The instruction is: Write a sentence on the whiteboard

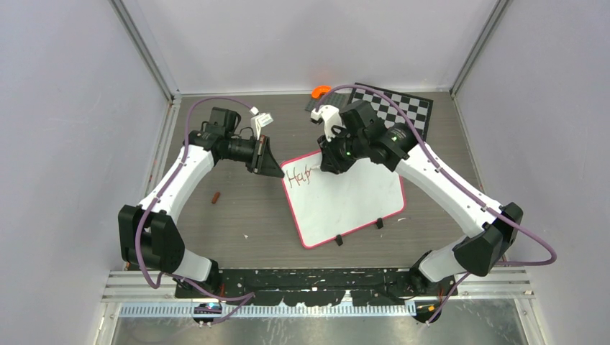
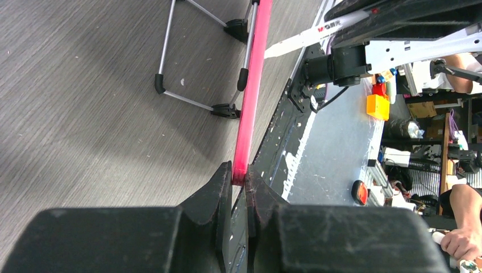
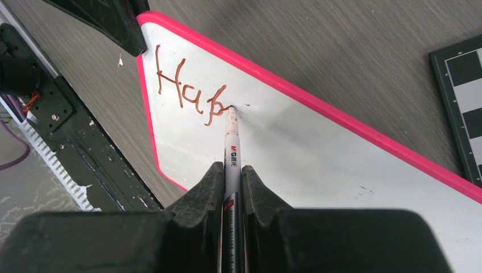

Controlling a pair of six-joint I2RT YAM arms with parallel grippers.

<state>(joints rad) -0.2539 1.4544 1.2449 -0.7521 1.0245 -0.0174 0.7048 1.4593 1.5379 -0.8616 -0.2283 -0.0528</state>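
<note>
Right wrist: right gripper (image 3: 232, 169) clenched on marker (image 3: 232, 142), tip touching whiteboard (image 3: 318, 159) at end of sentence (image 3: 190, 94), reading "Hap". Left wrist: left gripper (image 2: 239, 173) clamps whiteboard edge.

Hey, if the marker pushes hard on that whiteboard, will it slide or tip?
Unheld, it would probably slide or rock: the whiteboard looks thin and light, propped on thin wire legs. The left gripper clamps its pink edge, which likely steadies it. It seems stiff, showing no bend under the marker tip.
</note>
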